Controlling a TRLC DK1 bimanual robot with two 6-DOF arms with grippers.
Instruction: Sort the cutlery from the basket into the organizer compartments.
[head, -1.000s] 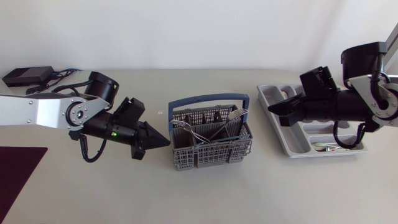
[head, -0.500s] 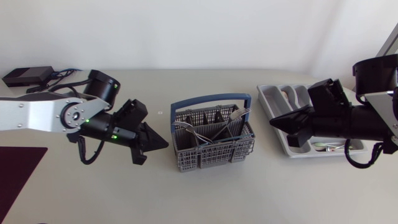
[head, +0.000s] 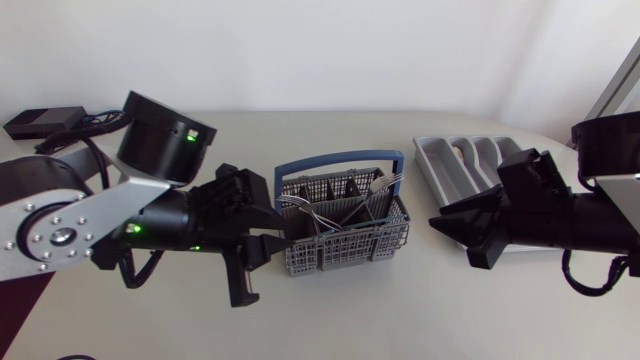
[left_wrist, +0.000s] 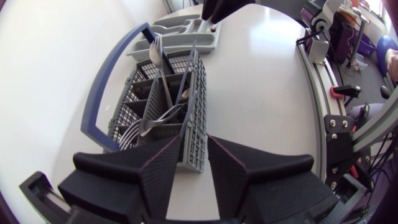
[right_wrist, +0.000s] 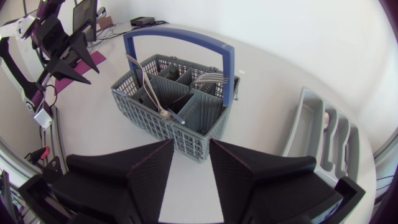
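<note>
One basket (head: 345, 252) — between left pincer (head: 267, 267) and right pincer (head: 451, 241).

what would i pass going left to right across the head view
black box → left gripper → basket → right gripper. The tray overlaps the right gripper, so it has no clear place in the order.

– That left arm (head: 95, 215): silver-grey shell, ring of screws, black joints?
– Yes, with green lights and a looped black cable (head: 127, 275). The right arm (head: 585, 220) looks mostly black.
– And the left gripper (left_wrist: 194, 140), right gripper (right_wrist: 191, 143)?
– Matte black wedges, both.
</note>
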